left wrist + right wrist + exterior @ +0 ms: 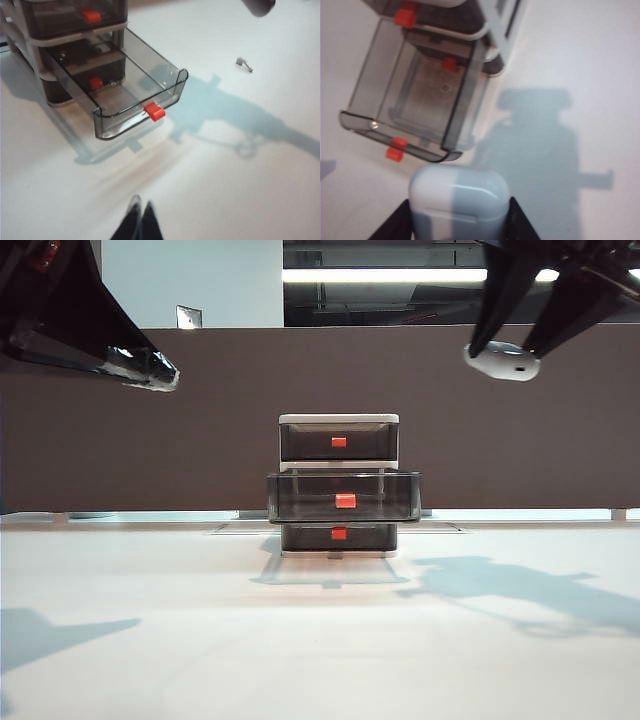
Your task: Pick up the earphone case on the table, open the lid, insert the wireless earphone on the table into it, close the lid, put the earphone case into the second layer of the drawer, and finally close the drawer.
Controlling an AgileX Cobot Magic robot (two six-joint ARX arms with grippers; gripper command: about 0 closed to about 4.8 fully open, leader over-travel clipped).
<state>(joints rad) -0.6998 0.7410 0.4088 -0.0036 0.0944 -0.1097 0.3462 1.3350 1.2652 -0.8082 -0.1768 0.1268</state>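
The glossy white earphone case hangs high at the right, above the table, with my right gripper shut on it. In the right wrist view the case sits between the two dark fingers and its lid is closed. The three-tier drawer stands at the middle back with its second layer pulled out and nothing in it. A wireless earphone lies on the table beside the cabinet. My left gripper is shut and holds nothing, raised at the upper left.
A brown partition wall runs behind the table. The top and bottom drawers are pushed in, each with a red-orange tab. Shadows of both arms fall on the white tabletop.
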